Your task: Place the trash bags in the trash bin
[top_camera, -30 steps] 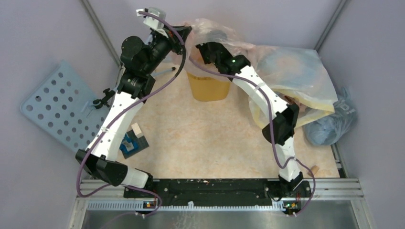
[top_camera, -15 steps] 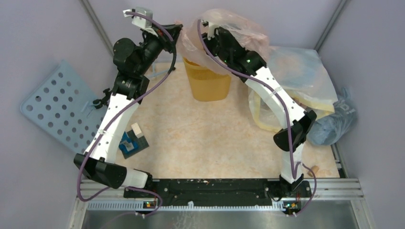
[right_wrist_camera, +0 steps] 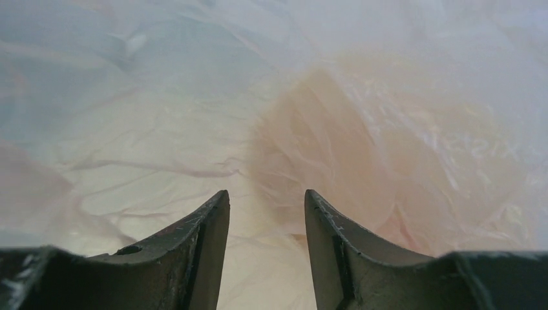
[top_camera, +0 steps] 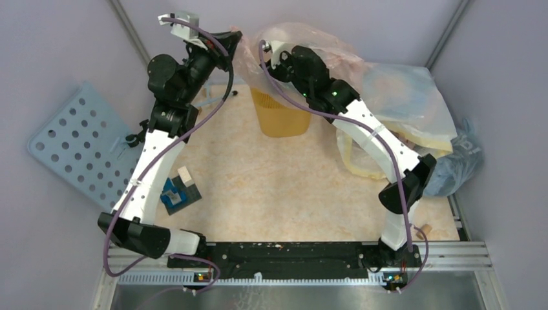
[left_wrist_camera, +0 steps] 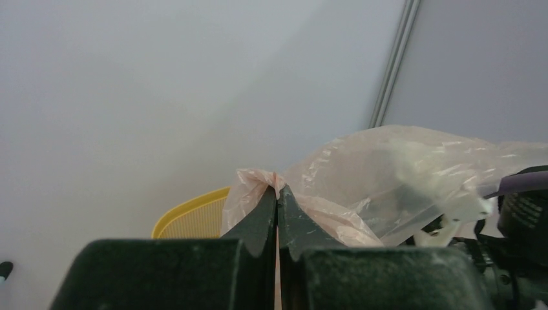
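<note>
The pale pink trash bag (top_camera: pixel 316 42) hangs stretched above the yellow-orange trash bin (top_camera: pixel 282 117) at the back of the table. My left gripper (top_camera: pixel 234 40) is shut on the bag's left edge, and in the left wrist view (left_wrist_camera: pixel 278 191) the film (left_wrist_camera: pixel 388 165) bunches at its tips, with the bin's rim (left_wrist_camera: pixel 190 216) below. My right gripper (top_camera: pixel 267 51) is inside the bag, draped by the film. In the right wrist view (right_wrist_camera: pixel 266 195) it is open, its fingers apart, and pink film (right_wrist_camera: pixel 362 129) fills the view. The bin's inside is hidden.
A large whitish-yellow sack (top_camera: pixel 404 97) lies right of the bin, a grey-blue bag (top_camera: pixel 452 169) beyond it. A perforated blue board (top_camera: pixel 74 142) leans at the left. A small blue box with blocks (top_camera: pixel 179 192) sits by the left arm. Walls and frame posts stand close behind.
The right arm rose with the pink bag. The right gripper moved up over the bin inside the bag, and the film now hangs above the bin's rim.
</note>
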Controlling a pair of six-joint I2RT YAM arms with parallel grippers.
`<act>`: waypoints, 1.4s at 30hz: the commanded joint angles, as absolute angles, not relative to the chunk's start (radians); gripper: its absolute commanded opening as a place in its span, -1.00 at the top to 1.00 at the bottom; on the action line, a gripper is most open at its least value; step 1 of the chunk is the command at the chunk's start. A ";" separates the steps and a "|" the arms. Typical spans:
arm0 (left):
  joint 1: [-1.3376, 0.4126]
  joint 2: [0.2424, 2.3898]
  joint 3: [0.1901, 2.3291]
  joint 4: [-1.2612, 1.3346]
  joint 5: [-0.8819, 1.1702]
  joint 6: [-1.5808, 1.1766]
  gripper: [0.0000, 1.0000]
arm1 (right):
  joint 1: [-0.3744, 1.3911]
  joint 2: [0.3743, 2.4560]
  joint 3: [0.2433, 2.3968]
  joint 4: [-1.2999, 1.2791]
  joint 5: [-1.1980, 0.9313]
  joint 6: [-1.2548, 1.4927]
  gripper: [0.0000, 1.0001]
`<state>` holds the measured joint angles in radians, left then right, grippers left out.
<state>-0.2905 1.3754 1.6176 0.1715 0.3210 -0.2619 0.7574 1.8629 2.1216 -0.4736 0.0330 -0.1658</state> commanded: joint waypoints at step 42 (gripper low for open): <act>-0.275 1.404 1.660 0.326 0.246 -0.230 1.00 | 0.789 1.309 1.638 0.045 -0.207 0.207 -0.02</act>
<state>-0.2817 1.3899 1.6066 0.2855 0.2375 -0.2165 0.7834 1.3754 1.6325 -0.0021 -0.0372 0.1177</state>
